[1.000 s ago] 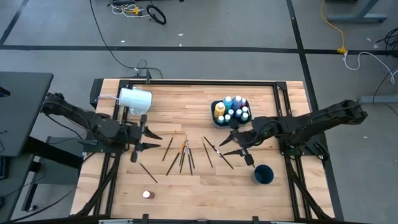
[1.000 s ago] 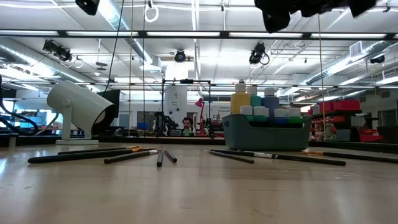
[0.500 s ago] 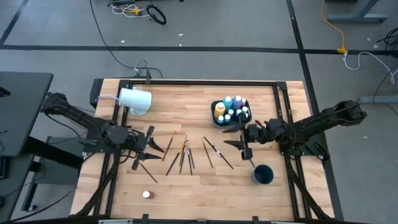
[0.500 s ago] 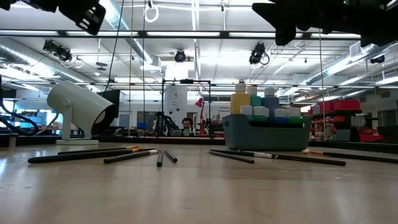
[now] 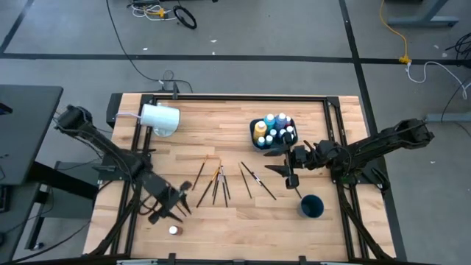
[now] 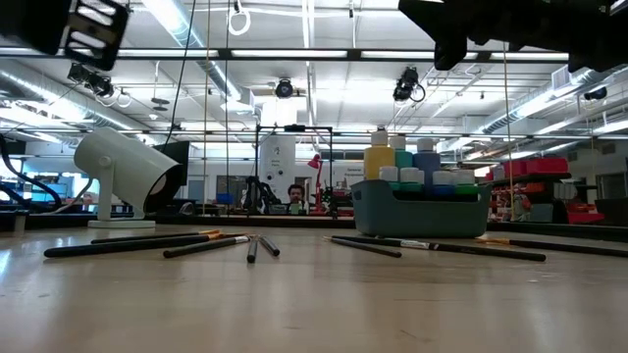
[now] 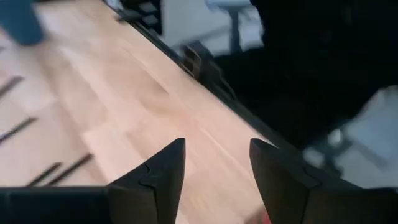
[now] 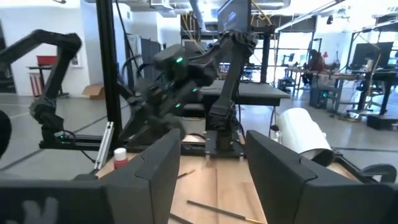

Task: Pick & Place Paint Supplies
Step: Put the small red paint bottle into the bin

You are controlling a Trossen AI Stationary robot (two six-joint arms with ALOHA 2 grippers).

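Several thin dark-handled brushes (image 5: 217,182) lie flat on the wood mid-table, and the low view shows brushes (image 6: 137,243) too. Small paint bottles and three taller ones stand in a dark tray (image 5: 272,132), which the low view shows as tray (image 6: 422,208). One small pale-capped bottle (image 5: 174,230) stands alone near the near edge; in the right wrist view this bottle (image 8: 120,158) looks red. My left gripper (image 5: 181,207) hovers open just above that bottle, empty, as the left wrist view of my left gripper (image 7: 214,163) confirms. My right gripper (image 5: 278,162) hangs open over the brushes' right end, also empty (image 8: 211,155).
A large white spotlight lamp stands at the far left; the low view shows the same lamp (image 6: 123,176). A dark blue cup (image 5: 311,206) stands near the right near corner. A black frame rims the table. Bare wood lies between the brushes and the near edge.
My left gripper has swung from beside the brushes toward the table's near edge, turning as it went, and now hovers by the lone small bottle. My right gripper shifted slightly toward the far side, then held still. Nothing on the table has moved.
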